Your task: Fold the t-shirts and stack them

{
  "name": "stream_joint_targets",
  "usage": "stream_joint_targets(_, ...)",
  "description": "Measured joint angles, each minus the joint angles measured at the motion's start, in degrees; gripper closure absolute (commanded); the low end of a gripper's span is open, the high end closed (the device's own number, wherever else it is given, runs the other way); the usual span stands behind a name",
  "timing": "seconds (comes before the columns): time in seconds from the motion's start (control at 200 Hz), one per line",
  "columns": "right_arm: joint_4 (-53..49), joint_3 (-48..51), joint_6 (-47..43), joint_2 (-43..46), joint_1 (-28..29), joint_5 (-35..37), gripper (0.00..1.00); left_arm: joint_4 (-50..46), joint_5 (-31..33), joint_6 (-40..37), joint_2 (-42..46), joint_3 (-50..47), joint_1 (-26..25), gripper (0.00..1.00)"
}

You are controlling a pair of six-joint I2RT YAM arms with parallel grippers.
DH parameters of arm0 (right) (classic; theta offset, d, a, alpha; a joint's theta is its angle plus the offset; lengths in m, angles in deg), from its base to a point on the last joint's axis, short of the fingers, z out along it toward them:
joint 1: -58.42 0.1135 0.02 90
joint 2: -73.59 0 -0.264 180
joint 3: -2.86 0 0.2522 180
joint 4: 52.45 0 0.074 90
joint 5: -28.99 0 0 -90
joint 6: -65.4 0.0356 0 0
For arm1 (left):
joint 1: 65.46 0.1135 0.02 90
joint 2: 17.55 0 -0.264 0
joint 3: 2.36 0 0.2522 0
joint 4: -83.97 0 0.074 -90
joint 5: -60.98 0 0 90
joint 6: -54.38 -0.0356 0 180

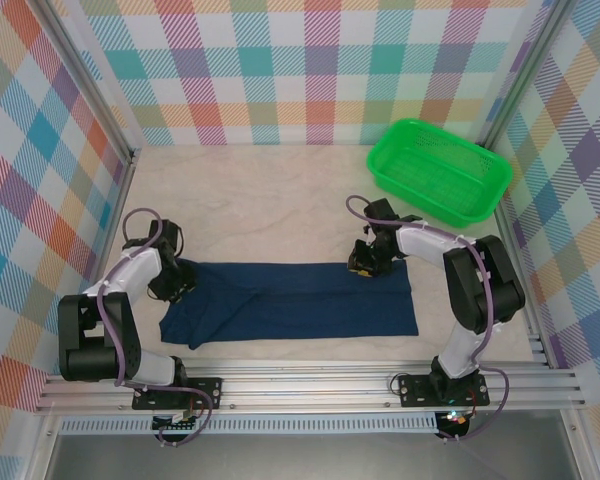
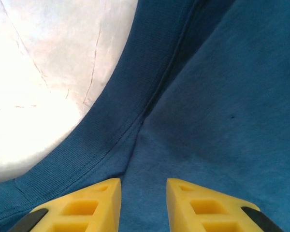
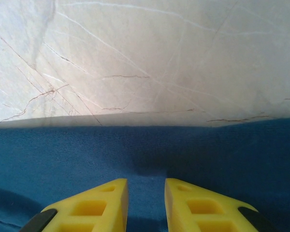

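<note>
T-shirt (image 1: 290,300) dark navy blue; table (image 1: 250,200) pale cream, thinly veined; mesh basket (image 1: 438,170) bright green; fingers (image 2: 87,208) yellow; walls (image 1: 310,70) multicoloured plaid.

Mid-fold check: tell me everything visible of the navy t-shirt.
The dark navy blue, cotton-looking t-shirt lies flat on the pale marbled table, folded into a long band and creased diagonally at its left end; no print shows. The left wrist view shows a curved ribbed band with a stitched seam. The left gripper is over its left end, the right gripper over its far edge near the right end, both with fingers apart.
</note>
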Motion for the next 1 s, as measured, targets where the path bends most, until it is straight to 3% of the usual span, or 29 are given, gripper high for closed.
stream_joint_targets(0.175, 0.17, 0.0, 0.02, -0.55, 0.0, -1.05, 0.74, 0.83, -0.15, -0.96, 0.0, -2.82, 0.0, 0.67)
stream_joint_targets(0.625, 0.72, 0.0, 0.22, -1.92, 0.0, -2.12, 0.74, 6.47, -0.17, -2.84, -0.15, -5.11, 0.0, 0.84)
stream_joint_targets(1.0, 0.72, 0.0, 0.22, -1.95, 0.0, -2.12, 0.75, 5.84, 0.31, -3.54, 0.44, -4.55, 0.0, 0.88)
